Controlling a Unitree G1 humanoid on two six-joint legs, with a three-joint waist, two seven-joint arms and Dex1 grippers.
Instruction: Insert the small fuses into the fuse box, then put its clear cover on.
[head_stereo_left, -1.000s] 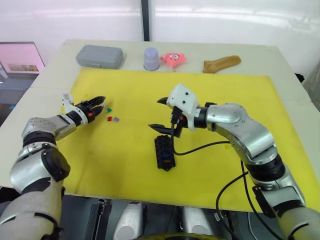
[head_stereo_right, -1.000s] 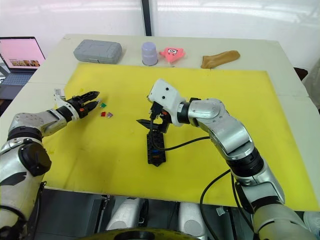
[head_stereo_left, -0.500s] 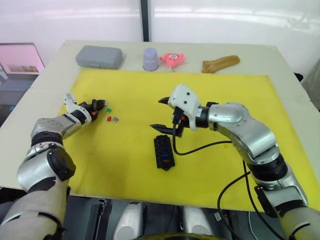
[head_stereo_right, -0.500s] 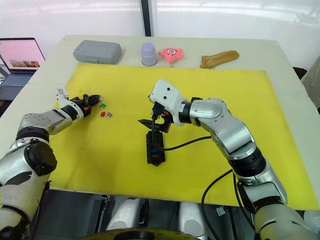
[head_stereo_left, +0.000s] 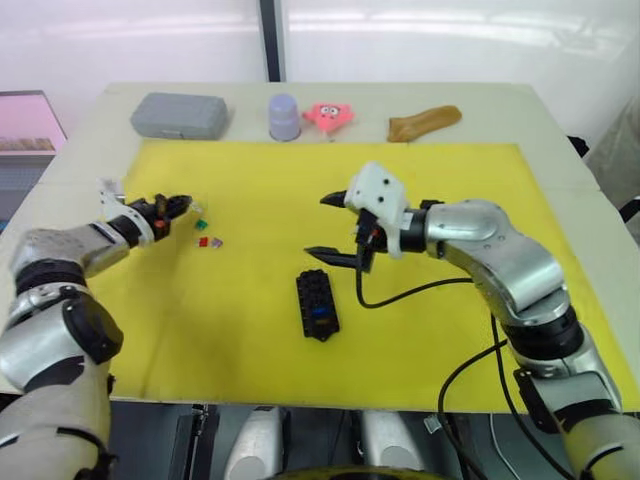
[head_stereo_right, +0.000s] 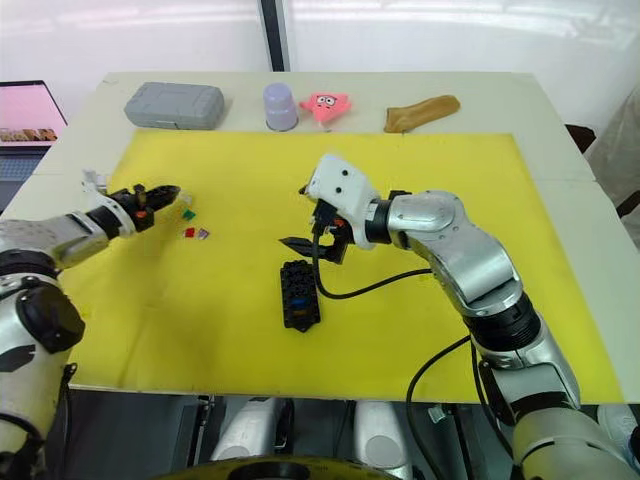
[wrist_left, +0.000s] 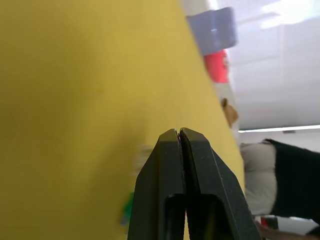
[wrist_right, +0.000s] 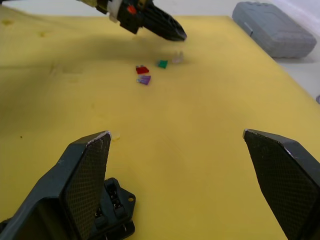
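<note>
Left gripper (head_stereo_left: 183, 201), fingers pressed together, hovers at frame left just beside the small fuses (head_stereo_left: 204, 232); it should part them before descending. Right gripper (head_stereo_left: 330, 227), fingers spread wide, waits above the fuse box (head_stereo_left: 316, 304) at centre

The mat (head_stereo_left: 420, 200) looks like matt yellow foam or rubber, smooth but faintly stained. The fuse box (head_stereo_left: 316, 304) is matt black plastic, and the fuses (head_stereo_left: 204, 228) are small glossy coloured plastic. The right gripper (wrist_right: 185, 150) fingers (wrist_right: 87, 170) carry cross-hatched black pads; the far-left case (head_stereo_left: 179, 115) is dull grey moulded plastic.
</note>
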